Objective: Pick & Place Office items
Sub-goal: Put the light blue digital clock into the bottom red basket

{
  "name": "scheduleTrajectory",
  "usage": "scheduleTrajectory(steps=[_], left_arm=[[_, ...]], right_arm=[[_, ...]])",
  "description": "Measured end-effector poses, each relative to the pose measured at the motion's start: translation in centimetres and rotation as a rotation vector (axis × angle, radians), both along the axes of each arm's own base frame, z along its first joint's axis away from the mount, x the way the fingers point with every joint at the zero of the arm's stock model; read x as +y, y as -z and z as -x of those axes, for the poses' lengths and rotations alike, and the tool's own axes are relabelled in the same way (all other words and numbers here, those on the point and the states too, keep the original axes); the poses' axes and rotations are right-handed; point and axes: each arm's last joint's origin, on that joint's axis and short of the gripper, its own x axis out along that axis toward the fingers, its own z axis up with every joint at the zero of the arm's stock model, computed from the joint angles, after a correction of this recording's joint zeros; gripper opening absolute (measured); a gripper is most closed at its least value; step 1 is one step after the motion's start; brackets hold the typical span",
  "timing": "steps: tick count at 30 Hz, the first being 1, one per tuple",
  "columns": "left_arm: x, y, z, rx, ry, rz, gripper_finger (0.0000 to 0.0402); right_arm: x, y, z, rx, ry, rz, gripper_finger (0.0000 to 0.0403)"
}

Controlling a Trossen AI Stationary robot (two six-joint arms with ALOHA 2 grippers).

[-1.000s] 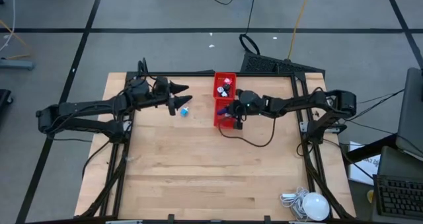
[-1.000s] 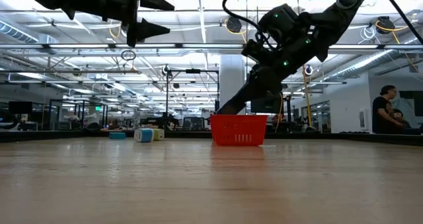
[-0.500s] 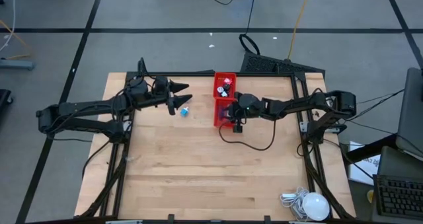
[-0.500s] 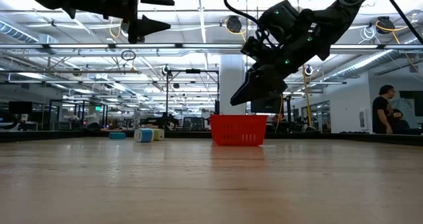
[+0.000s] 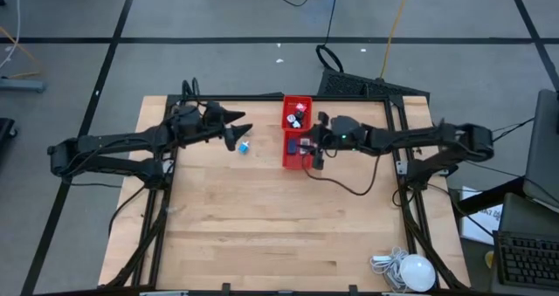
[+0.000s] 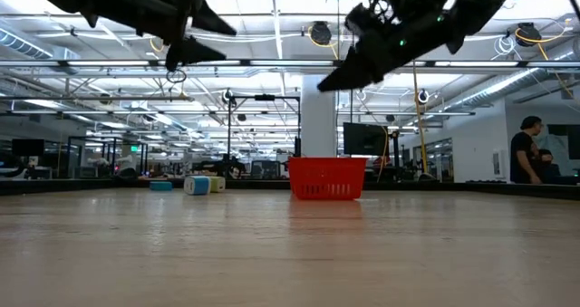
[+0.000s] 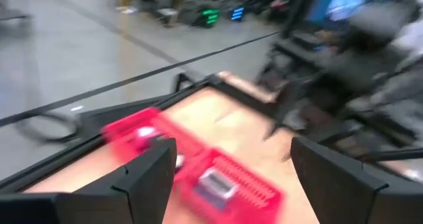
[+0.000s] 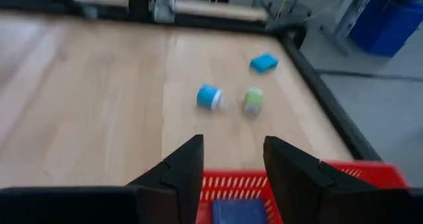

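A small dark blue flat piece (image 8: 239, 211) lay inside the near compartment of the long red slotted plastic tray (image 5: 287, 153), with black, white and red pieces (image 5: 296, 114) in its far compartment; three more items waited on the bare wooden table (image 5: 262, 226) to the left of the tray, a light blue cylinder (image 8: 209, 96), a small green block (image 8: 252, 100) just beside it, and a flat blue piece (image 8: 264, 63) farther off. The right gripper (image 5: 307, 148), which a second before had reached down into the near compartment, had risen well clear of the tray, its jaws apart and empty; that suggested a drop just completed. The left gripper (image 5: 238, 121) hovered high near the loose pieces, jaws apart, probably due to pick next.
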Motion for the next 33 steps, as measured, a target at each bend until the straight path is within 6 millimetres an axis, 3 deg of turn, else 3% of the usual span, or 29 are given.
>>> scheduleTrajectory(steps=[5,8,12,24,33], left_arm=[[0.6,1.8,0.8,0.173,-0.289,0.043,0.0283],[1.5,3.6,1.5,0.266,-0.538,0.155,0.0278],[2.9,5.6,2.3,0.381,-0.69,0.268,0.0274],[9.8,11.7,4.0,0.581,-0.857,0.515,0.0259],[12.0,14.3,2.6,0.514,-0.84,0.518,0.0237]], right_arm=[[0.3,-1.7,1.3,-0.079,0.017,-0.035,0.0148],[0.5,-1.6,2.1,-0.079,0.015,-0.027,0.0157],[0.6,-1.2,2.6,-0.093,0.012,-0.016,0.0175],[0.6,-2.1,2.6,-0.186,-0.001,0.045,0.0231],[0.6,-2.0,2.6,-0.176,-0.005,0.059,0.0232]])
